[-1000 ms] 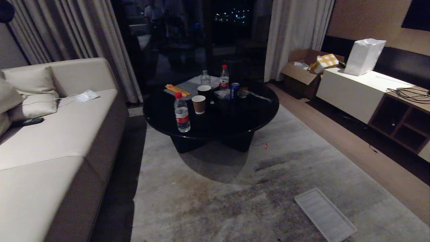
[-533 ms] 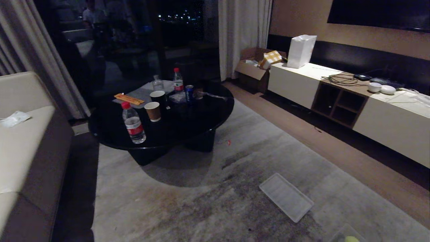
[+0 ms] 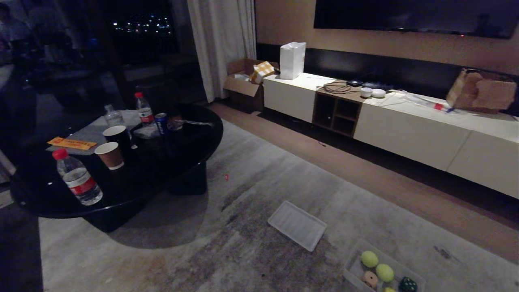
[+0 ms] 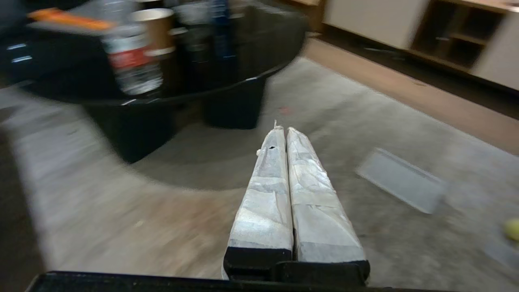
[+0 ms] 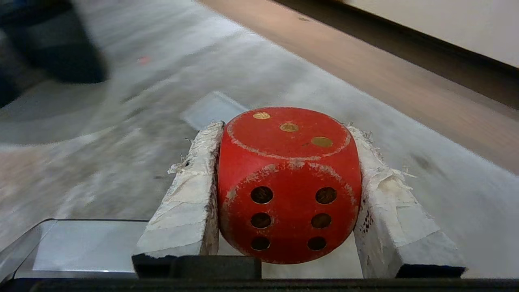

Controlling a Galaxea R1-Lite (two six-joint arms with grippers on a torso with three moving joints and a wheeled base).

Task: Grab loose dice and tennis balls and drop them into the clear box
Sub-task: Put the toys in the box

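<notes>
A: Carrying entry: red die (image 5: 288,184), clamped between the jaws of the right gripper (image 5: 284,194), three-pip face up. Left gripper (image 4: 284,134) idle, jaws pressed together, empty.

B: Destination?

A: Clear box (image 3: 352,265), on the rug (image 3: 251,227) at the lower right of the head view, just nearer than a flat ribbed panel (image 3: 297,225).

B: Contents, counted?

A: Tennis balls, two (image 3: 369,258) (image 3: 384,272). Dice in view, two: beige (image 3: 369,279), dark green (image 3: 407,285). A yellow scrap at the frame edge, unclear.

B: Handling note?

A: I would bring the die squarely over the box, low above the rim, before releasing; dropped from height it may bounce off the balls.
</notes>
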